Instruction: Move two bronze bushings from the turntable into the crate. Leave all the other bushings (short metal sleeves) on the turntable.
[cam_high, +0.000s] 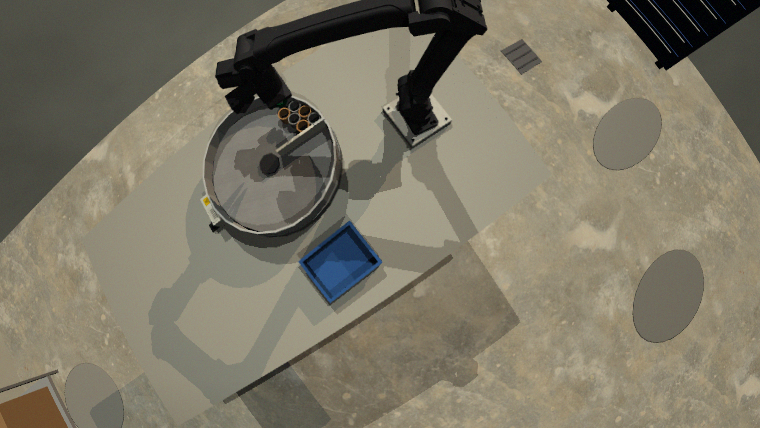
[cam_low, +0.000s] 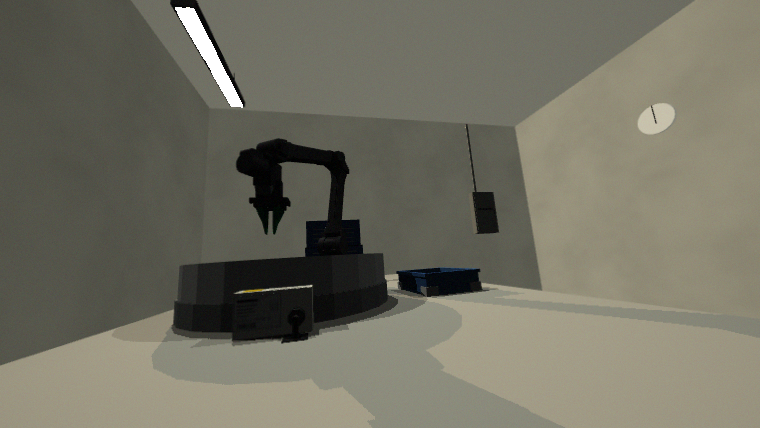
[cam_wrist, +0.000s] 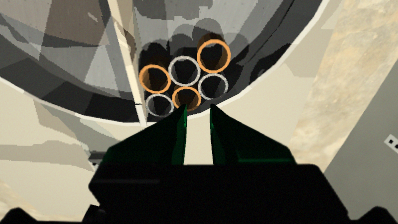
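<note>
The turntable (cam_high: 234, 191) (cam_low: 281, 271) holds several upright bushings clustered against a divider near its rim. Three are bronze: one at the upper right of the cluster (cam_wrist: 214, 41), one beside the divider (cam_wrist: 155, 66), and one nearest my fingers (cam_wrist: 186, 88). Three are silvery grey, one of them in the middle (cam_wrist: 184, 57). My gripper (cam_low: 270, 232) (cam_wrist: 198, 111) points down above the turntable's rim, its fingers parted by a narrow gap with nothing between them. In the wrist view the left fingertip overlaps the nearest bronze bushing's edge. The blue crate (cam_high: 355, 282) (cam_low: 452, 282) is empty inside.
A pale divider (cam_high: 300, 137) (cam_wrist: 125, 50) runs from the dark hub (cam_high: 269, 163) to the turntable's wall, right beside the bushings. The raised wall circles the turntable. A small labelled box (cam_high: 210, 209) (cam_low: 260, 313) stands against its outside. The arm's base plate (cam_high: 444, 118) is to the right.
</note>
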